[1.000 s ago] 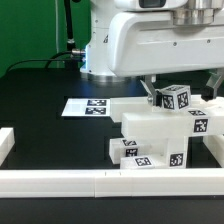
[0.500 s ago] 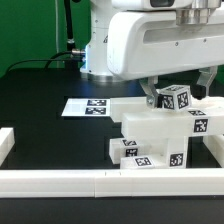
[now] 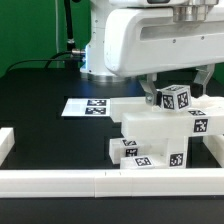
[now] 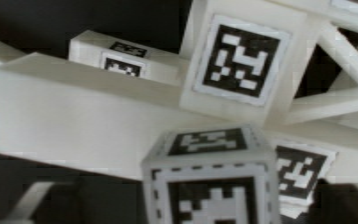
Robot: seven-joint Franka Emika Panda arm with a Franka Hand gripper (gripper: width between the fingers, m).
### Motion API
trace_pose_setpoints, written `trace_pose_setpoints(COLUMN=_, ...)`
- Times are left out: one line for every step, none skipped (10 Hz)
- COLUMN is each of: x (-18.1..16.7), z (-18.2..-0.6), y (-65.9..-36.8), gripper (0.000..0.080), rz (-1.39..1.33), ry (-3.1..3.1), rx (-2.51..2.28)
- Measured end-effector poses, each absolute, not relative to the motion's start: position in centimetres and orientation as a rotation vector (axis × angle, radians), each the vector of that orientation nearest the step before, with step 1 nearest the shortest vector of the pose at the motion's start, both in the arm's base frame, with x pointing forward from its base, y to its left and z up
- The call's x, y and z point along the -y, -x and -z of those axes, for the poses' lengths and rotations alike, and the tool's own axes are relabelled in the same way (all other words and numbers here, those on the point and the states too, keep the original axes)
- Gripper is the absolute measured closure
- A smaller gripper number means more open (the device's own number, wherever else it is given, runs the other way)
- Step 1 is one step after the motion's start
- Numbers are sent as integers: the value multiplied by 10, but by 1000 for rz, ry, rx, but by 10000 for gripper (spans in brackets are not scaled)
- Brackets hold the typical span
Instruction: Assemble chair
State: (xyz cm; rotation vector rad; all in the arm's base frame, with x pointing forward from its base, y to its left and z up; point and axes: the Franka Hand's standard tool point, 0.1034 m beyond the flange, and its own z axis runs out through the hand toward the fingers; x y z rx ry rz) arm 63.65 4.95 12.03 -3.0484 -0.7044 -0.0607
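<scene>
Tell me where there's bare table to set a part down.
Bare table on the exterior view's left, between the marker board and the border rail. Crowded on the exterior view's right, where the chair parts pile up.

Open black table [image 3: 40, 95] on the exterior view's left, with only the flat marker board [image 3: 85, 106] lying there. Blocked on the exterior view's right by stacked chair parts [image 3: 150, 132], the arm [image 3: 140, 45] hanging close above. Closed along the front by a low white rail [image 3: 60, 181].
</scene>
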Motion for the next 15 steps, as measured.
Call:
trace_pose_setpoints(x=-49, z=-120, y=-636, gripper=375, rz=59, ry=3049, rx=703)
trace_pose_setpoints(x=-49, z=-119, y=-636, gripper=375, rz=58, ry=3049, rx=703)
trace_pose_setpoints(x=-49, z=-119, y=-636, gripper=518, rz=57, ry=3052, rx=690)
trace_pose_setpoints(x=-49, z=-118, y=-636, gripper=518, rz=57, ry=3059, rx=654)
trace_pose_setpoints(x=-48, z=-118, y=-636, gripper=518, rz=57, ry=3059, rx=654)
trace_pose_setpoints(x=-49, z=-118, y=-636, gripper=518, rz=56, ry=3068, rx=606)
trace_pose_setpoints(x=-49, z=-118, y=-636, gripper=518, rz=55, ry=3087, rx=487)
trace_pose_setpoints(x=-50, z=-118, y=-636, gripper=518, rz=53, ry=3112, rx=262)
trace_pose_setpoints(x=-50, z=-118, y=-636, gripper=518, rz=50, ry=3120, rx=84)
trace_pose_setpoints(x=-49, z=-118, y=-636, gripper=517, rz=49, ry=3119, rx=-66)
trace_pose_setpoints(x=-49, z=-118, y=-636, gripper=517, rz=46, ry=3104, rx=-254)
trace_pose_setpoints(x=-47, z=-118, y=-636, gripper=517, rz=44, ry=3089, rx=-343)
trace_pose_setpoints(x=-49, z=-118, y=-636, gripper=517, rz=43, ry=3081, rx=-400)
trace_pose_setpoints(x=-50, z=-118, y=-636, gripper=517, rz=40, ry=3057, rx=-531)
trace_pose_setpoints(x=-50, z=-118, y=-636, gripper=517, rz=38, ry=3042, rx=-605)
